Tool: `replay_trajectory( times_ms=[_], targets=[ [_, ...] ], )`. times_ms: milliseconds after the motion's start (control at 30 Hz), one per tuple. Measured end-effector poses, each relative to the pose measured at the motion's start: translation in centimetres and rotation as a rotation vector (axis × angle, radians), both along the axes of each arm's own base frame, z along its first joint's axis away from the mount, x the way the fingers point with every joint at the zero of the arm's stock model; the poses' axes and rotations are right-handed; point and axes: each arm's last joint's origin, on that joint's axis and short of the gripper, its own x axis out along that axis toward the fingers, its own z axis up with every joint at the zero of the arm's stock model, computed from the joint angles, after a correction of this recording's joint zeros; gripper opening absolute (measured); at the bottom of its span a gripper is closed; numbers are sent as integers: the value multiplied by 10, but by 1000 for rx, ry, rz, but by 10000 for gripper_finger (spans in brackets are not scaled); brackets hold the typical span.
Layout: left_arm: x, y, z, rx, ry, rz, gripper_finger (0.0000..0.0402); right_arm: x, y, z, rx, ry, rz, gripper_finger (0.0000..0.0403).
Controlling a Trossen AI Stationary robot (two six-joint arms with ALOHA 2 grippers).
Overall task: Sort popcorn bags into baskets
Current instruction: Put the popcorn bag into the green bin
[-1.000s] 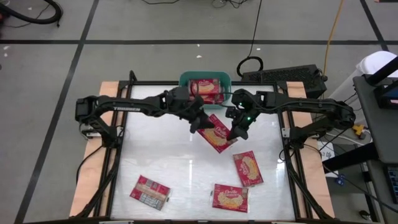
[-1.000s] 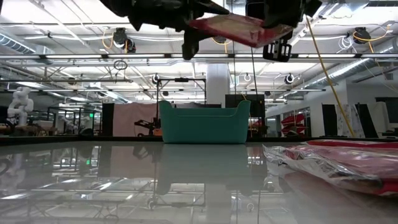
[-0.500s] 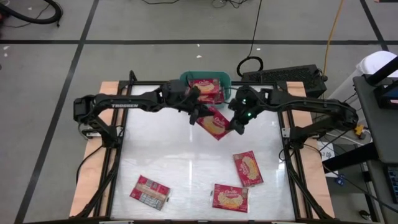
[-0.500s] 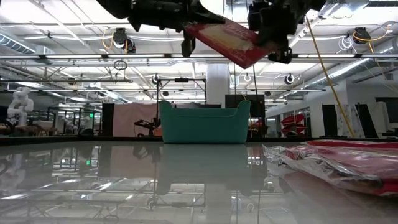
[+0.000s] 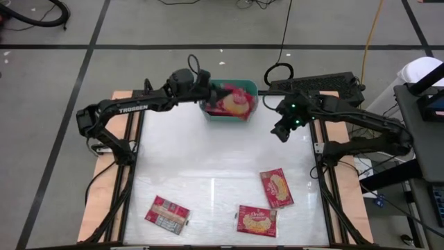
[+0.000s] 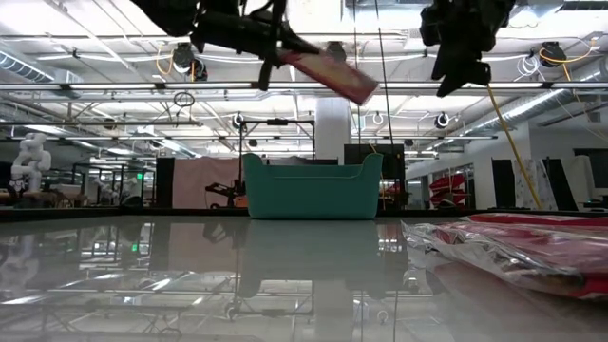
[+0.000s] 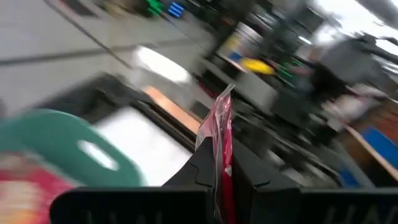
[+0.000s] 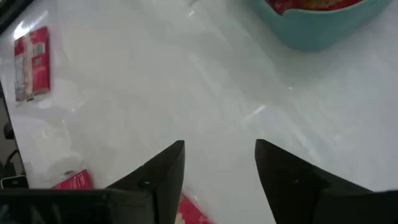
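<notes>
My left gripper [image 5: 207,94] reaches in from the table's left and is shut on one red popcorn bag [image 6: 328,71], which hangs above the teal basket [image 6: 312,187] at the table's far edge. The basket [image 5: 251,88] has red bags lying in it. My right gripper [image 5: 283,129] is open and holds nothing; it hovers to the right of the basket, above the table. Three more popcorn bags lie flat near the front: one [image 5: 276,187], a second [image 5: 257,220] and a third [image 5: 167,214] showing its grey back. My left gripper pinches the bag between its two fingers at one end [image 7: 222,163]; the bag shows edge-on between them in the wrist view. The fingers come at it nearly level from the table's left. The bag is lifted clear over the basket, its free end [image 6: 366,92] tilted downward.
A black keyboard [image 5: 319,87] lies behind the table's far right corner. The white tabletop [image 5: 208,160] between the basket and the front bags is bare. In the right wrist view a bag [image 8: 31,62] lies on the table, and the basket [image 8: 317,28] shows farther off.
A second ago the bag hung between both grippers over the table's middle. Now only my left gripper has it and has carried it toward the far edge, above the basket, its free end tipping down. My right gripper has let go and drawn back toward the right edge.
</notes>
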Motion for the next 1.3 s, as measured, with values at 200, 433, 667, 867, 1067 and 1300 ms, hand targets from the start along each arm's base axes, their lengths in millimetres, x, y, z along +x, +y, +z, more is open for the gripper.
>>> replay_trajectory(
  times_ms=[200, 433, 667, 867, 1067, 1300],
  targets=[
    [-9, 22, -1, 19, 21, 330, 21, -15, 3, -1, -36, -20, -26, 188],
    [-9, 40, -18, -11, 67, 434, 15, -24, 6, -6, -85, -47, -59, 188],
    [1, 58, -56, -108, 157, 472, 29, -20, 3, -9, -121, -87, -80, 187],
    [3, 71, -74, -89, 206, 515, 35, -16, 1, -12, -91, -137, -131, 187],
    [-3, 81, -80, -66, 249, 548, 40, -15, 1, -14, -62, -149, -166, 187],
    [-6, 85, -82, -7, 291, 555, 104, -15, 1, -14, -37, -152, -193, 187]
  ],
)
